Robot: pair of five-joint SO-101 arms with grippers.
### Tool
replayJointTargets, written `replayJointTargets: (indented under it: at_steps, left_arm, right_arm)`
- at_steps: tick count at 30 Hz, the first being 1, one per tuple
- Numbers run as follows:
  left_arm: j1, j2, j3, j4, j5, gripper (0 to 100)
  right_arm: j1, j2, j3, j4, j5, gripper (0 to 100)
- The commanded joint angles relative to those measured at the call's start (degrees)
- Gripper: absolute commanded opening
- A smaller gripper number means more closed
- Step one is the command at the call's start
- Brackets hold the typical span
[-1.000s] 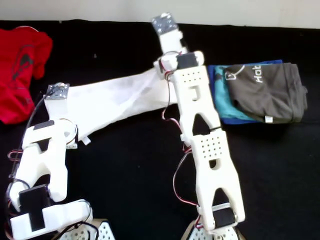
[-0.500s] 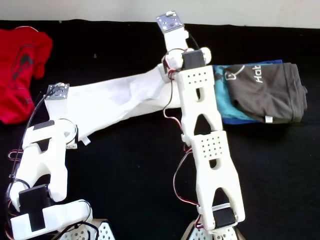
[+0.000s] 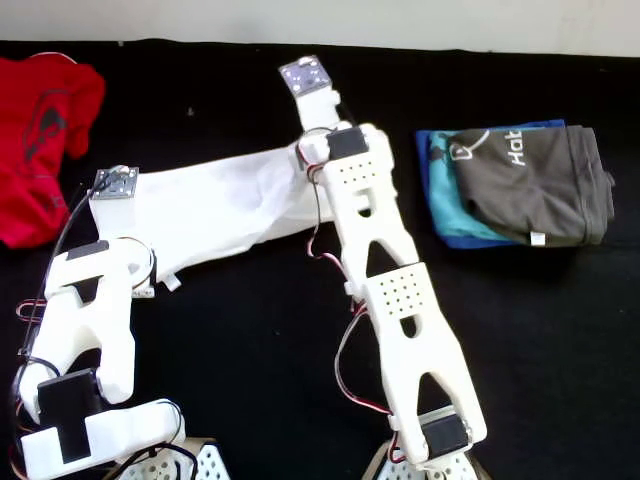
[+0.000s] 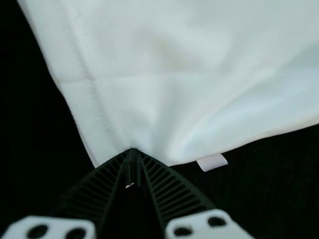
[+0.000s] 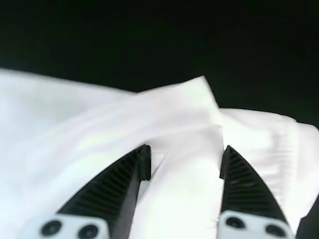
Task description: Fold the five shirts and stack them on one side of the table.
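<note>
A white shirt (image 3: 215, 205) lies stretched in a band across the black table (image 3: 250, 330) between the two arms. My left gripper (image 4: 132, 157) is shut on its hemmed edge at the shirt's left end, next to a small white tag (image 4: 212, 162). Over the shirt's right end my right gripper (image 5: 183, 162) stands open, with bunched white shirt (image 5: 174, 129) between its dark fingers (image 5: 142, 162). A red shirt (image 3: 40, 130) lies crumpled at the far left. At the right is a folded stack (image 3: 520, 185), grey on top of teal and blue.
The right arm (image 3: 390, 270) reaches diagonally across the table's middle. The left arm (image 3: 90, 320) stands folded at the near left. Bare black cloth shows in front of the white shirt and near the stack. A pale wall runs along the far edge.
The right arm has swung left, away from the folded stack, and the white shirt's right end shifted left with it. The left arm has kept still.
</note>
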Motion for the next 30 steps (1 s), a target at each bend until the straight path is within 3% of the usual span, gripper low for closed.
replayJointTargets:
  at_steps: [1, 4, 11, 16, 20, 24, 30]
  left_arm:
    - [1.1, 0.6, -0.7, -0.7, 0.2, 1]
    - [1.1, 0.6, -0.7, -0.7, 0.2, 1]
    - [1.1, 0.6, -0.7, -0.7, 0.2, 1]
    - [1.1, 0.6, -0.7, -0.7, 0.2, 1]
    - [1.1, 0.6, -0.7, -0.7, 0.2, 1]
    - [1.1, 0.6, -0.7, -0.7, 0.2, 1]
    - [1.1, 0.6, -0.7, -0.7, 0.2, 1]
  right_arm:
    - [0.9, -0.9, -7.2, -1.5, -8.8, 22.4]
    - [1.9, -1.0, -11.4, -0.7, -15.6, 22.4]
    - [2.2, -1.4, -12.0, 9.3, -15.8, 22.7]
    - [3.0, -5.1, -12.0, 11.9, -12.0, 24.4]
    - [3.0, -8.3, -12.0, 12.2, -6.4, 36.1]
    - [3.0, -11.5, -12.0, 13.7, -0.5, 36.5]
    - [2.9, -15.3, -11.9, 16.8, 1.8, 36.5]
